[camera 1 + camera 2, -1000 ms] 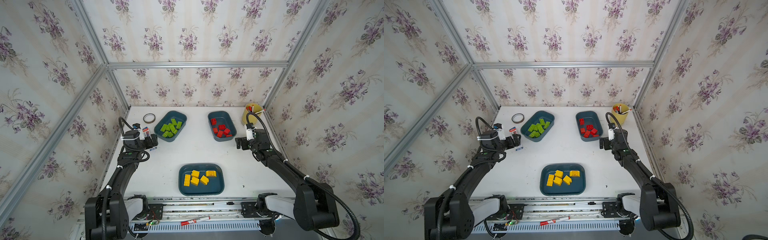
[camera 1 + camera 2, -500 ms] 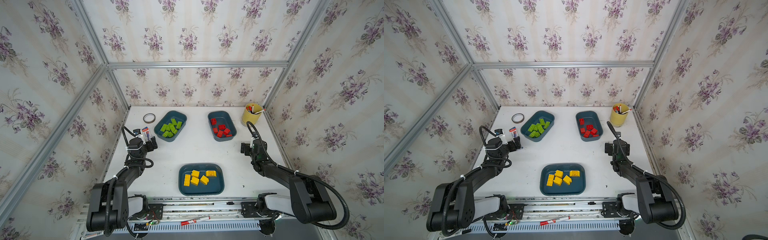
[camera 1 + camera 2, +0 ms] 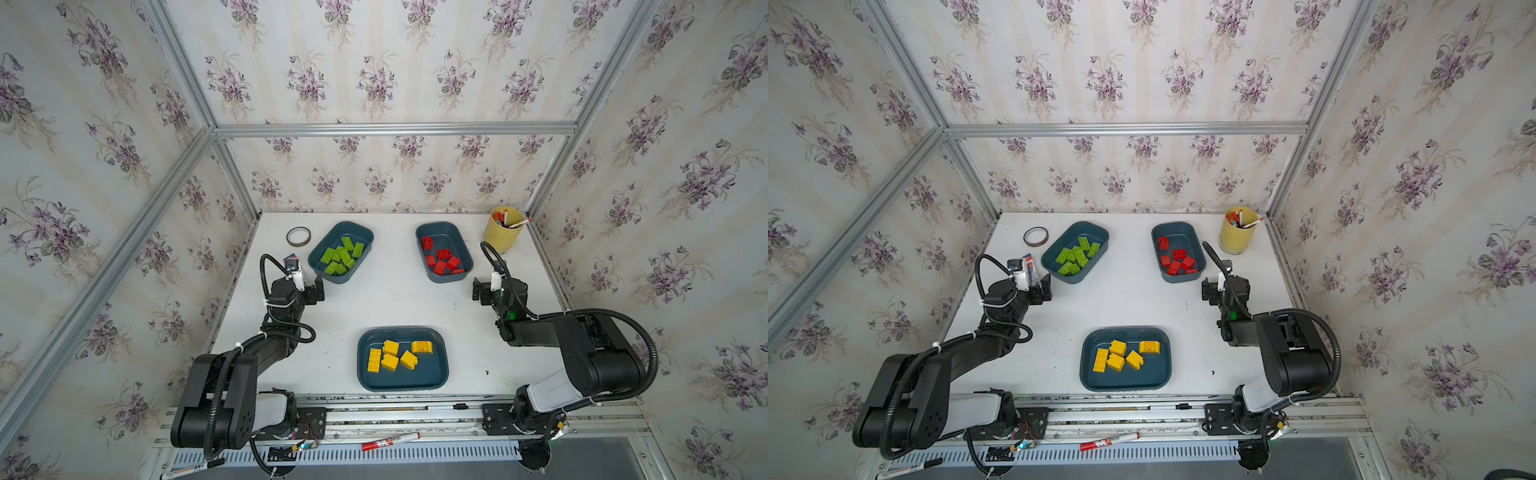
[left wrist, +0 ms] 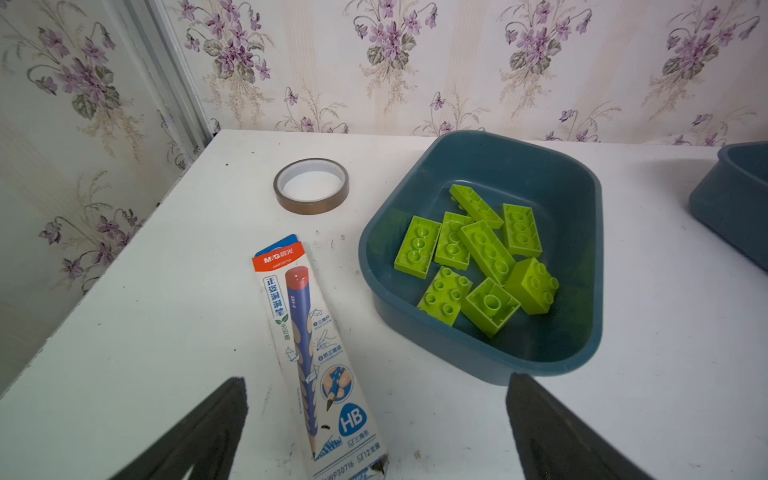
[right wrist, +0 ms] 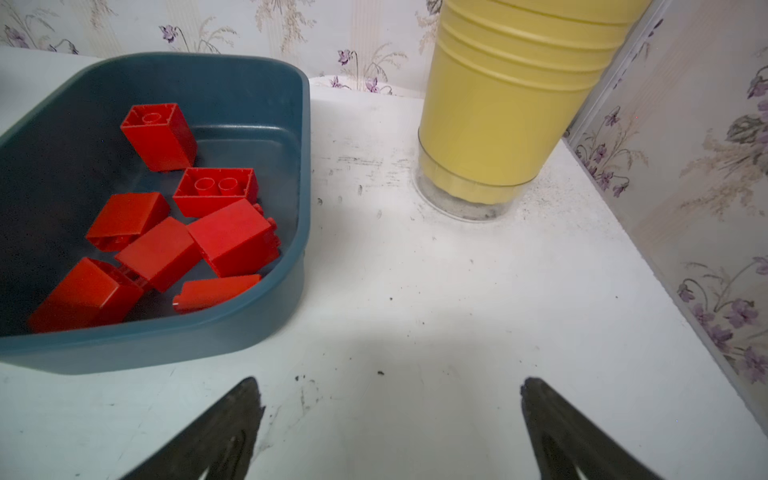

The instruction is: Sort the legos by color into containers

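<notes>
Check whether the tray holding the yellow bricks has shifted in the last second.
No. The yellow-brick tray keeps the same gap to the metal rail in front of it.

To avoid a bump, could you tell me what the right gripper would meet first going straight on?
The right gripper would probably meet the red-brick tray or the table top first; both lie before the yellow cup, though depth is unclear.

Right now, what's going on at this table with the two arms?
Two robot arms are sorting legos by colour, and the job looks done. The green legos lie in the left tray, the red legos in the right tray, and the yellow legos in the front tray. No loose brick shows on the table. The left fingers and right fingers are open and empty, each near a back tray.
</notes>
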`<state>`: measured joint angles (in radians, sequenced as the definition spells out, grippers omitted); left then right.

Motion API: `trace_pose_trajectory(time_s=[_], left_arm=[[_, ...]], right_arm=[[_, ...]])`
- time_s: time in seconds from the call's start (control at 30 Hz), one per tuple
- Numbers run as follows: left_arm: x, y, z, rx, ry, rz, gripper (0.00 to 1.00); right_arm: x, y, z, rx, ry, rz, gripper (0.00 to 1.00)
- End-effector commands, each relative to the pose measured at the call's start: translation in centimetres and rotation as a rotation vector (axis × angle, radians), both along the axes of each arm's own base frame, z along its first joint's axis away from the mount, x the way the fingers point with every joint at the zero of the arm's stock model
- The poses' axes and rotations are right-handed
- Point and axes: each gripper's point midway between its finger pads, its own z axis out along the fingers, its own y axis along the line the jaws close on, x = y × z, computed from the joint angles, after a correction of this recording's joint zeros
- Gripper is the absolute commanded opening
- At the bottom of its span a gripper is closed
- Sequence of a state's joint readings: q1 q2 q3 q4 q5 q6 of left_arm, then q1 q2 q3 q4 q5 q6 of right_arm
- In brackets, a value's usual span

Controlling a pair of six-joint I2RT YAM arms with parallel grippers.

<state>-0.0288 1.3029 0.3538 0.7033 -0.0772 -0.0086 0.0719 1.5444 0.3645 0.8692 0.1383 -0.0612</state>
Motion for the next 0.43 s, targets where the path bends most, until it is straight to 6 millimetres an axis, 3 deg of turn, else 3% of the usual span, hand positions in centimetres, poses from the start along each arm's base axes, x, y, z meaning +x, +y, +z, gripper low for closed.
trace_pose_trajectory(time_s=[0.0, 0.13, 0.4], left_arm=[[0.49, 0.08, 2.14, 0.028, -0.091, -0.001, 1.0], [-0.17, -0.03, 1.95, 0.037, -0.158, -0.006, 0.99], [-0.14, -0.09, 1.75, 0.034, -0.132, -0.008, 0.99]], right_arm=[[0.77, -0.06, 1.78, 0.009, -0.078, -0.002, 1.0], [0.91, -0.12, 1.7, 0.021, -0.069, 0.004, 1.0], [1.03, 0.03, 1.35, 0.039, -0.041, 0.031, 1.0]])
